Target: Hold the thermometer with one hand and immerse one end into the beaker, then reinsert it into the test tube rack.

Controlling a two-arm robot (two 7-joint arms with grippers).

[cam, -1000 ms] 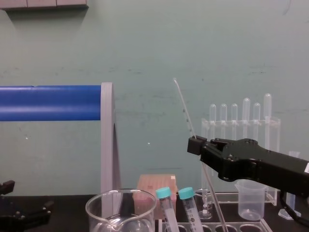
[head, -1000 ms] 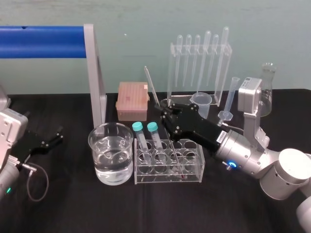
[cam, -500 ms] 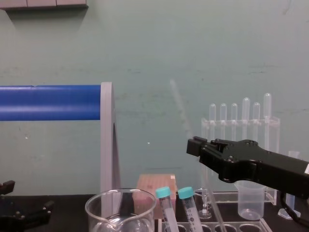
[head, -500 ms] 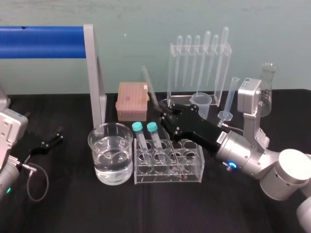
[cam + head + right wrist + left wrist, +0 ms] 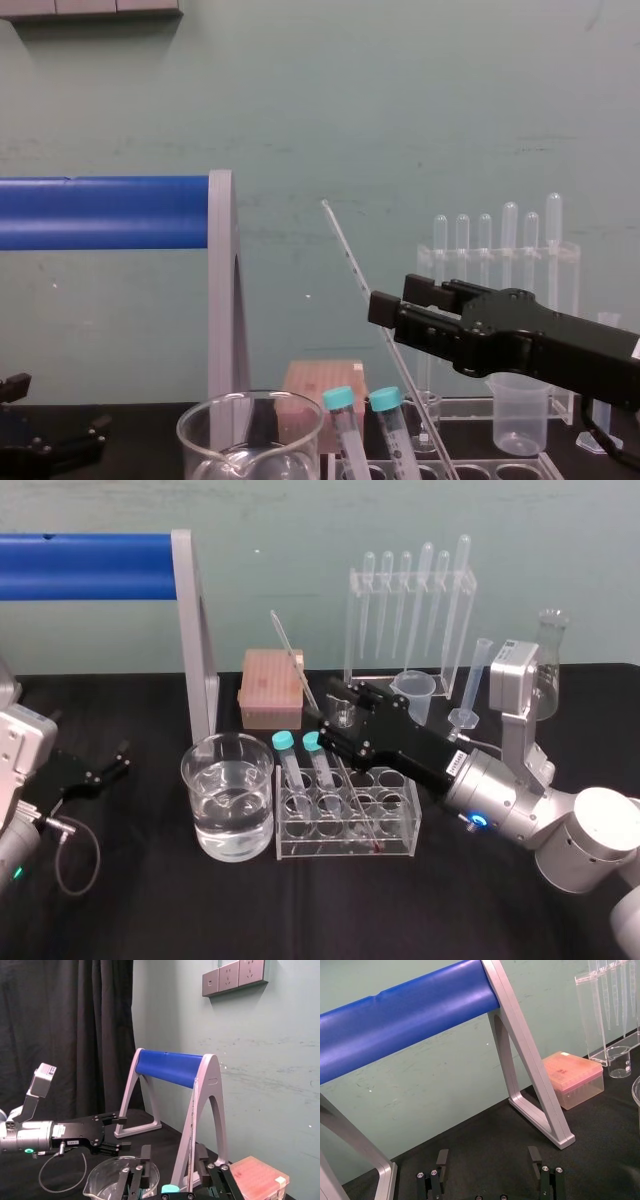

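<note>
A black surface point(image 5: 300, 910) w/ lab glassware is shown. A long, thin clear glass thermometer point(image 5: 300, 675) w/ small dark marks is stood in a low clear test tube rack point(image 5: 400, 830) at centre. Its reddish lower tip is seen at the rack's base, right of the rack's middle. The rod is tilted, w/ its top leaned left and back, over a pink tip box point(image 5: 272, 685). Two teal-capped tubes point(image 5: 285, 742) are held at the rack's left end.

The black two-fingered right gripper point(image 5: 327, 712), on a thick silver arm w/ a glowing blue ring, is positioned above the rack from the right side, w/ the rod passing btwn its fingers. In the right wrist view this gripper point(image 5: 172, 1155) is seen w/ jaws parted wider than the rod, and the thermometer point(image 5: 194, 1125) is placed close by one finger; contact cannot be told. In the chest view the gripper point(image 5: 393, 300) is crossed by the slanted rod point(image 5: 350, 258).

A wide clear glass beaker point(image 5: 205, 810) w/ a spout, part-filled w/ clear liquid, is set just left of the rack, apart from the thermometer.

The left gripper point(image 5: 105, 765) is parked at far left, low over the surface. Its jaws are spread wide, w/ nothing held point(image 5: 488, 1157).

At the back, a tall clear acrylic pipette stand point(image 5: 355, 630) and a blue roller point(image 5: 85, 565) on a grey frame are seen.
</note>
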